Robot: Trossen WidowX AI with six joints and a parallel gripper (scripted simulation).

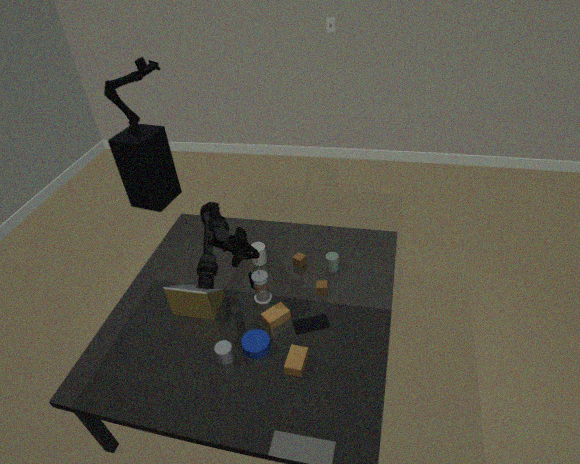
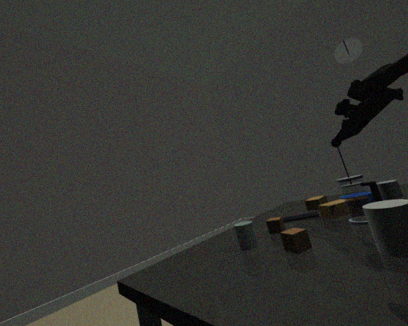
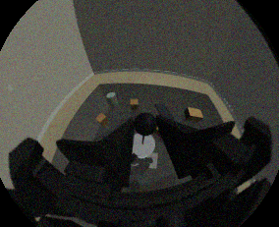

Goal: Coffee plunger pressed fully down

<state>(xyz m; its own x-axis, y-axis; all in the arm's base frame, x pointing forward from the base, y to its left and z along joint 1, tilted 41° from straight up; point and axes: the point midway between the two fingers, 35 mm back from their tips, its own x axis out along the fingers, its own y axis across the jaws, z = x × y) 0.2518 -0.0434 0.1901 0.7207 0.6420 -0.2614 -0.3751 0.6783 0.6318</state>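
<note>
Plunger knob gripped, rod raised; press stroke pending.

Top view: end effector (image 1: 246,256) above coffee press (image 1: 261,287) near middle of table (image 1: 131,360), among blocks and cans.
Exterior view: end effector (image 2: 336,141) pinching plunger knob (image 2: 335,142); thin rod (image 2: 343,162) fully extended above lid (image 2: 349,178), slightly tilted. Next: straight downward push along rod, no side load.
Wrist view: dark round knob (image 3: 143,122) between fingers, pale press body below.
</note>
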